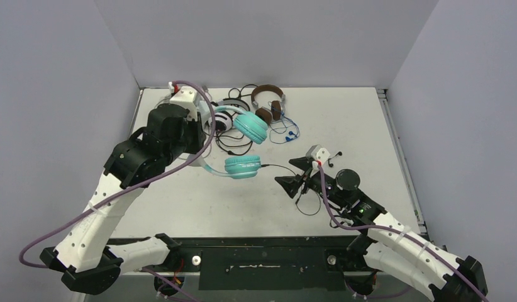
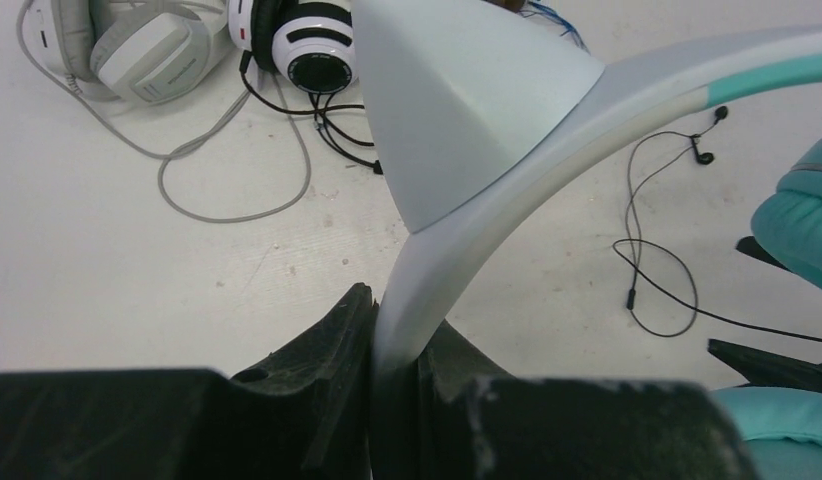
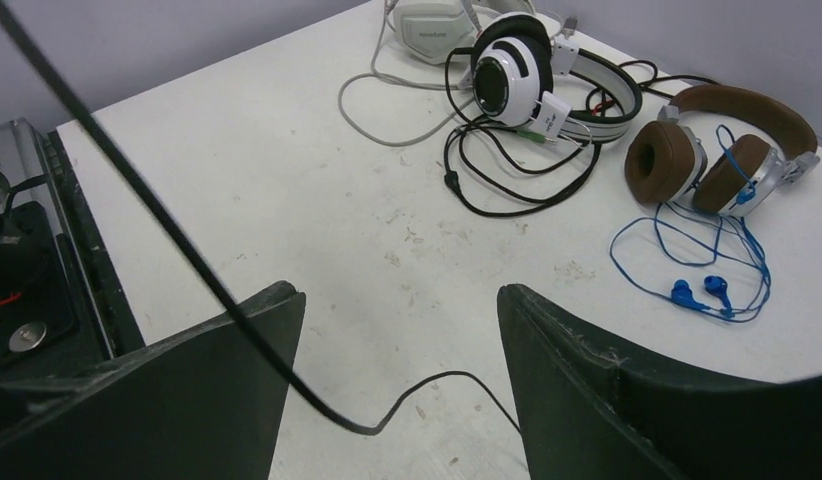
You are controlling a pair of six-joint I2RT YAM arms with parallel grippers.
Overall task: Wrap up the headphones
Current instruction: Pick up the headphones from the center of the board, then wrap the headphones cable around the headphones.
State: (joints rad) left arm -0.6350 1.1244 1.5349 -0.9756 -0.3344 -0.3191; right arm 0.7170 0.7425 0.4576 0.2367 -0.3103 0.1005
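The left fingers (image 2: 322,365) are clenched on the white band (image 2: 457,240) of the teal headset (image 1: 243,165), pinching it right at the fingertips. The band arcs up and away from them, and the headset hangs clear of the worktop (image 1: 369,119). One teal earcup sits out to the right of those fingers, the other just below it at the edge of the left wrist view.

Over on the other side, the right fingers (image 3: 227,400) stand wide apart, released, gripping nothing. A thin black cable (image 3: 152,208) crosses in front of the left-hand finger, dips into the gap between the two and curls back up there, hanging in the air from the teal headset.

Ahead of the right fingers lie the rest of the pile: the black-and-white headset (image 3: 512,80) with its black cord tangled beneath it, the pale grey headset (image 2: 137,55) just beyond that, and off to the right the brown headset (image 3: 677,160) with its blue cable (image 3: 627,262) spilled loose in front of it.
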